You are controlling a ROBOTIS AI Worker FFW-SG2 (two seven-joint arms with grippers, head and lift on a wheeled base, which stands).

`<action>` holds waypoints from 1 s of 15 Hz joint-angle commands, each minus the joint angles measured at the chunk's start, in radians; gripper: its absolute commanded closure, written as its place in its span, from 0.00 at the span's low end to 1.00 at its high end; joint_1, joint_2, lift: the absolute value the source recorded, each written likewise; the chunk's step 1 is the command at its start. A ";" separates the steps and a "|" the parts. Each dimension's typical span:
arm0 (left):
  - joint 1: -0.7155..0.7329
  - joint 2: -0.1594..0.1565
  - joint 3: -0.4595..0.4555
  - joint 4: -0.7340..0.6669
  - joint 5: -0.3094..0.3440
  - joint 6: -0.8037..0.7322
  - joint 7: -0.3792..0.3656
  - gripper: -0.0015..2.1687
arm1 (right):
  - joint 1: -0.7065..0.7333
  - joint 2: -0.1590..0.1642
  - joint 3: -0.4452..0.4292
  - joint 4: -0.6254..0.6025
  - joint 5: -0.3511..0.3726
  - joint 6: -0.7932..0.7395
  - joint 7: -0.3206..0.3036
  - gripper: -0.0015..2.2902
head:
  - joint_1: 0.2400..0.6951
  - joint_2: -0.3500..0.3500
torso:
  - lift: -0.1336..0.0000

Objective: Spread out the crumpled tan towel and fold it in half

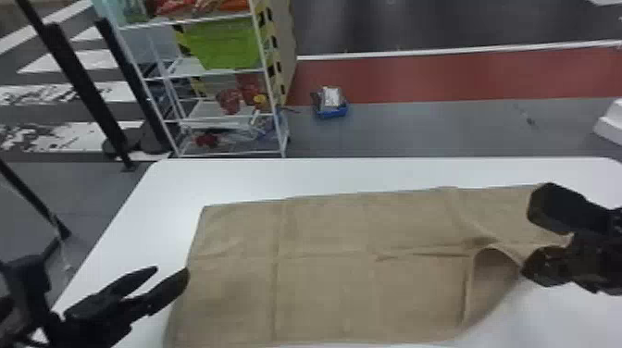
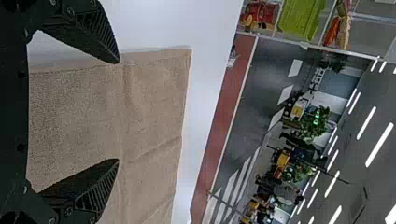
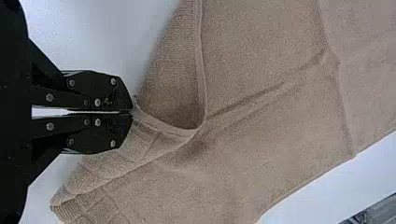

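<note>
The tan towel (image 1: 324, 277) lies mostly spread before me, its upper left corner squared at about ten o'clock of its middle, with twelve pointing away from me. What keeps it from flat is the curled flap (image 1: 494, 273) near four o'clock, where the cloth bends back over itself, and some creases running in from that side.

At three o'clock my right claw (image 3: 132, 112) is clenched on a scrap of the towel's edge, held only at the very tips. At nine o'clock my left claw (image 1: 172, 270) is released, fingers wide apart at the towel's side; whether they touch the cloth I cannot tell.

I judge that I am on the last of the spreading, with the fold itself still to be made. The likeliest trouble is on my right: so thin a pinch could slip if I tug hard, and the flap would drop back doubled. If I let go too soon, the same curl would be trapped inside the fold. With nothing gripped on my left, a long pull toward three o'clock might drag the whole towel across instead of flattening it. And my left fingers, closing too high, might catch only air.

Beyond it, the white table (image 1: 240, 180) runs toward twelve; the shelving rack (image 1: 208, 110) stands past it at eleven.
</note>
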 commanded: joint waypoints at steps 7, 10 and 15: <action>-0.006 -0.009 -0.011 0.000 -0.003 0.000 0.002 0.07 | 0.321 -0.369 -0.095 -0.346 -0.102 -0.075 0.005 0.48 | 1.00 0.71 | 0.07; -0.020 -0.009 -0.037 0.013 -0.014 0.000 0.003 0.07 | 0.486 -0.385 -0.159 -0.346 -0.011 -0.118 0.005 0.48 | 1.00 0.65 | 0.07; -0.021 -0.009 -0.048 0.010 -0.020 0.000 0.003 0.07 | 0.558 -0.386 -0.340 -0.380 -0.091 -0.118 0.005 0.48 | 1.00 0.51 | 0.07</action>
